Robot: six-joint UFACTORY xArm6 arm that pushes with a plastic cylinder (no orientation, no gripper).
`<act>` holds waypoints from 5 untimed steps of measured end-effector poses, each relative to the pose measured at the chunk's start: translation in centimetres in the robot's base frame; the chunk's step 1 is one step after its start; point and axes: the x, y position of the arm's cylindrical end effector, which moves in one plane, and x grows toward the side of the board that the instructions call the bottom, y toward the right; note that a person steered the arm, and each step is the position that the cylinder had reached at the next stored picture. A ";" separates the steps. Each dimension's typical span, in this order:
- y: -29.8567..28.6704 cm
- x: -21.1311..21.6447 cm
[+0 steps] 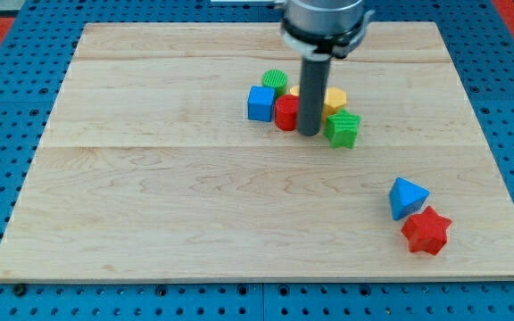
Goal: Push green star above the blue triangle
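The green star (343, 128) lies right of the board's middle, about midway between top and bottom. My tip (309, 134) stands just to its left, close to it, with the rod partly hiding the blocks behind. The blue triangle (407, 197) lies lower at the view's right, well below and right of the green star. A red star (426, 232) touches the triangle's lower right.
A cluster sits around the rod: a blue cube (261, 103), a green round block (275, 82), a red block (286, 113) and a yellow block (333, 99). The wooden board (150, 196) rests on a blue pegboard; its right edge is near the triangle.
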 end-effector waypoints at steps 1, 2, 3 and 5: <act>6.4 -0.6; 9.3 1.9; 9.6 3.9; 16.2 0.5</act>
